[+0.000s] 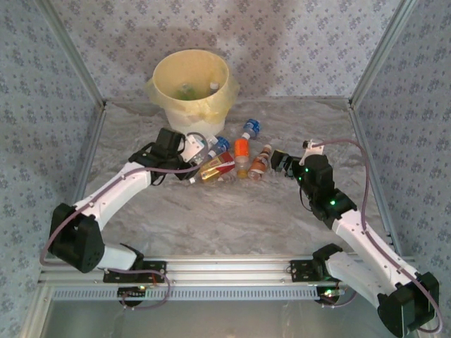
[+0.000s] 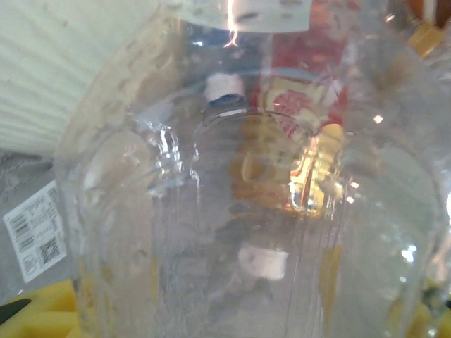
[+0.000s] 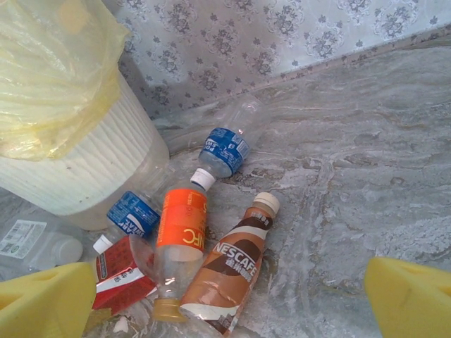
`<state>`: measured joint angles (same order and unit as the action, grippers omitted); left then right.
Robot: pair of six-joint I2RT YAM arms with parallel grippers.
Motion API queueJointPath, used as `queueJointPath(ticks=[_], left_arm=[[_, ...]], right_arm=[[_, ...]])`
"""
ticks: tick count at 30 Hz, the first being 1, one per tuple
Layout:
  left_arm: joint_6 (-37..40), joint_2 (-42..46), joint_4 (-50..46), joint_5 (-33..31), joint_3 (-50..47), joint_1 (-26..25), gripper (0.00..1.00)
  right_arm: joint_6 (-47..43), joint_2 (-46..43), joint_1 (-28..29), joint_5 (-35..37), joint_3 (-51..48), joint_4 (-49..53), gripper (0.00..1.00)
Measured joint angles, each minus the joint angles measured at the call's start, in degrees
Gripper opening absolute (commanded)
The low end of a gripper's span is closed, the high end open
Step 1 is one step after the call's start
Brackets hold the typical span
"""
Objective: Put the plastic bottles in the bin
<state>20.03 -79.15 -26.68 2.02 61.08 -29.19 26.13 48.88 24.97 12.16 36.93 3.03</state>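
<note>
the plastic bottles (image 1: pixel 242 156) lay heaped just beside the bin (image 1: pixel 176 113); they seemed light, slippery, easy to crush, so take one at its middle. your right gripper (image 1: pixel 277 163) stood wide apart; your left gripper (image 1: pixel 199 149) clamped the clear bottle (image 2: pixel 246 211).

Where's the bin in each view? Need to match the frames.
Top external: bin at the far side, left of centre.
Left wrist: bin, ribbed wall in the upper-left corner, behind a clear bottle.
Right wrist: bin at the left edge.
Shared landmark: the grey marbled tabletop it stands on.
</note>
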Motion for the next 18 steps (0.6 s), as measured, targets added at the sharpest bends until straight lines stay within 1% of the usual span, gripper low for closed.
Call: queueJointPath(ticks=[5, 11, 15, 18], left_arm=[[-0.7, -1.2, 0.9, 4.4, 4.2, -2.0, 0.39], [-2.9, -4.1, 4.7, 12.7, 10.6, -3.4, 0.4], [-4.1, -6.1, 7.5, 17.6, 14.7, -3.8, 0.4], [-4.8, -6.9, 9.6, 19.9, 17.2, -3.8, 0.41]], right_arm=[[0.0, -0.9, 0.0, -0.6, -0.2, -0.3, 1.0], [0.0, -3.0, -0.2, -0.6, -0.7, -0.4, 1.0], [-0.4, -3.8, -0.3, -0.6, -0.7, -0.4, 1.0], [-0.6, -4.1, -0.4, -0.6, -0.7, -0.2, 1.0]])
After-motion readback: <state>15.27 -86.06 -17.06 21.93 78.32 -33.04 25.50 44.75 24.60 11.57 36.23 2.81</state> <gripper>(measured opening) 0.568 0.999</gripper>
